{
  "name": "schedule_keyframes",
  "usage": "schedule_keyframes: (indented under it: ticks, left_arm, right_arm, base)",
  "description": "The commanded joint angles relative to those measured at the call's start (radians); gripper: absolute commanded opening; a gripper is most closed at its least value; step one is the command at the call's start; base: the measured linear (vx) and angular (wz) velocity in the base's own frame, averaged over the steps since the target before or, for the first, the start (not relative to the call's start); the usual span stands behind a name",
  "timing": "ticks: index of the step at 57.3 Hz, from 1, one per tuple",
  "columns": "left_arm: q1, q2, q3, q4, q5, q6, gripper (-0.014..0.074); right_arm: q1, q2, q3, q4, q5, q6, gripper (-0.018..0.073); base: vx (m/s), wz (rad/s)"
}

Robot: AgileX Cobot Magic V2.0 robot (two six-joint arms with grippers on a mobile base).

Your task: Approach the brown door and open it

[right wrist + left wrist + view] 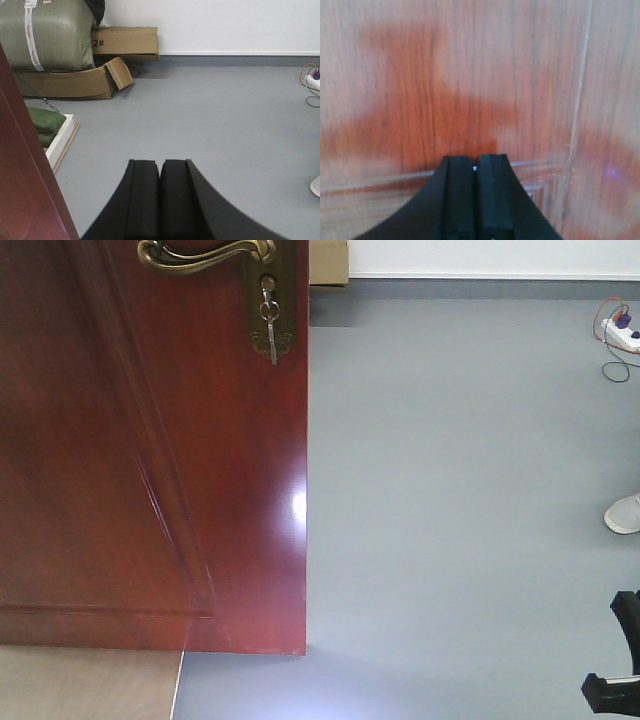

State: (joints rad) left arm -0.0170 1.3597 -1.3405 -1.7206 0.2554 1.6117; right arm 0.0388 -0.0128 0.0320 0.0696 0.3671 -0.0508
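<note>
We face the brown door [150, 460] at close range: our left gripper [475, 167], fingers pressed together and holding nothing, points straight at its glossy panel, the wood just ahead of the tips. Our right gripper [160, 170], likewise closed and empty, looks past the door's edge, which stands to its left, across grey floor [210, 115] toward cardboard boxes [100, 60].

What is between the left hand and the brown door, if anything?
Nothing visible. In the left wrist view, the left hand, its fingers pressed together, points straight at the brown door, whose wood fills the whole view. The brass handle shows only in the front view, at the top edge.
</note>
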Motion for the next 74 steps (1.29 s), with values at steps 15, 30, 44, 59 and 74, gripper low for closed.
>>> schedule_keyframes:
  ticks: [15, 30, 44, 59, 74]
  left_arm:
    - [-0.002, -0.029, -0.034, -0.052, 0.007, -0.002, 0.0036]
    - [-0.002, -0.029, -0.034, -0.052, 0.007, -0.002, 0.0036]
    - [-0.002, -0.029, -0.034, -0.052, 0.007, -0.002, 0.0036]
    - [-0.002, -0.029, -0.034, -0.052, 0.007, -0.002, 0.0036]
    - [-0.002, -0.029, -0.034, -0.052, 0.004, -0.002, 0.0036]
  right_arm:
    - [0.000, -0.006, 0.004, -0.003, -0.077, -0.006, 0.0000]
    - [0.000, -0.006, 0.004, -0.003, -0.077, -0.006, 0.0000]
    - [0.000, -0.006, 0.004, -0.003, -0.077, -0.006, 0.0000]
    - [0.000, -0.006, 0.004, -0.003, -0.077, -0.006, 0.0000]
    - [0.000, -0.006, 0.004, -0.003, -0.077, -0.006, 0.0000]
  base:
    - [0.00, 0.00]
    - [0.00, 0.00]
    - [0.00, 0.00]
    - [0.00, 0.00]
    - [0.00, 0.00]
